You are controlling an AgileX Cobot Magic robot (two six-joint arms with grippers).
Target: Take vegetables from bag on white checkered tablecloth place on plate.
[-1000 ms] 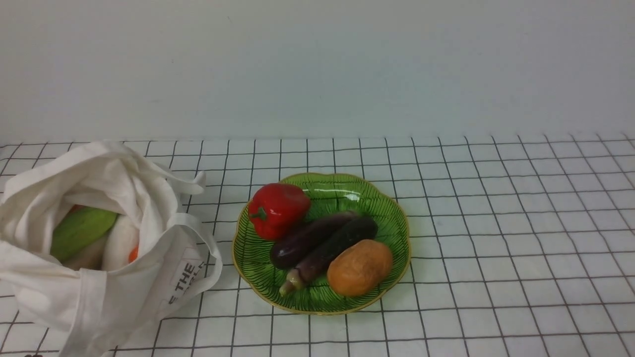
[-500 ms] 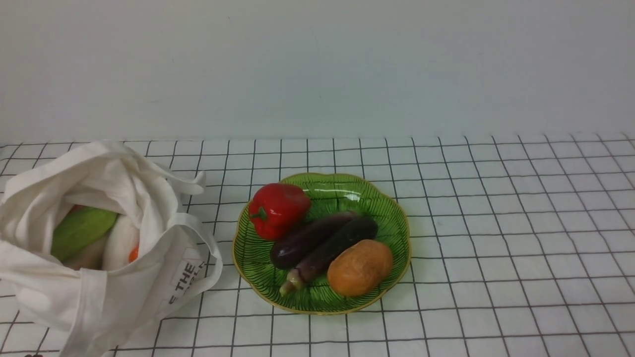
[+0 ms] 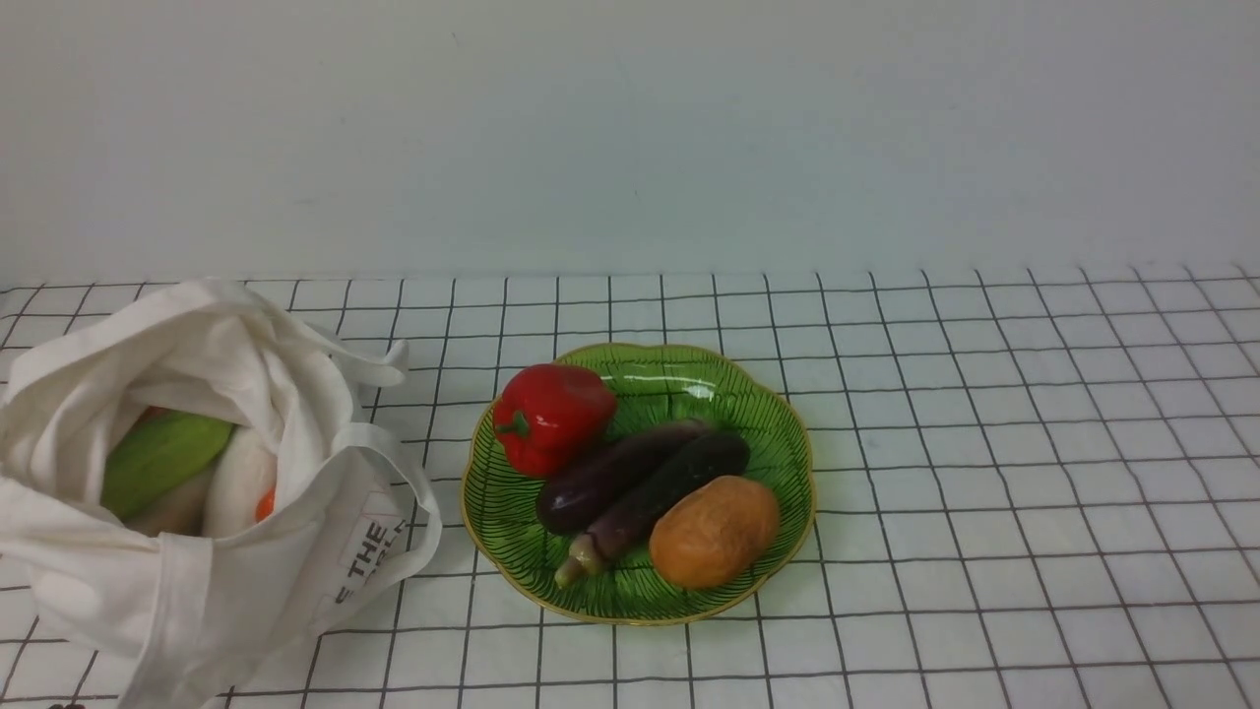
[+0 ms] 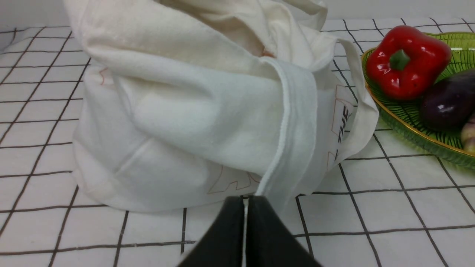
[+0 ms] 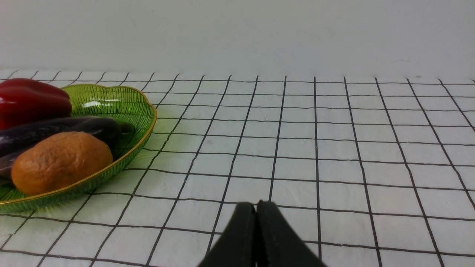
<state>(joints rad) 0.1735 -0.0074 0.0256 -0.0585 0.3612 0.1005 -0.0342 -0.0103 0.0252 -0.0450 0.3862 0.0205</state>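
Observation:
The slim purple eggplant [image 3: 650, 502] with a tan-green stem tip lies on the green plate [image 3: 768, 433] between the all-dark eggplant [image 3: 605, 476] and an orange-brown potato [image 3: 714, 532]. The cream bag [image 3: 197, 581] slumps at the left on the checkered tablecloth [image 3: 984, 443], its mouth open. My left gripper [image 4: 245, 202] is shut and empty, low just in front of the bag [image 4: 185, 111]. My right gripper [image 5: 256, 207] is shut and empty, low over bare cloth, off to the side of the plate [image 5: 130, 148]. Neither gripper shows in the front view.
A red bell pepper [image 3: 551, 414] sits at the plate's back left. Inside the bag a green vegetable [image 3: 157, 458], something white and a bit of orange show. A plain wall [image 3: 630, 138] closes the back of the table.

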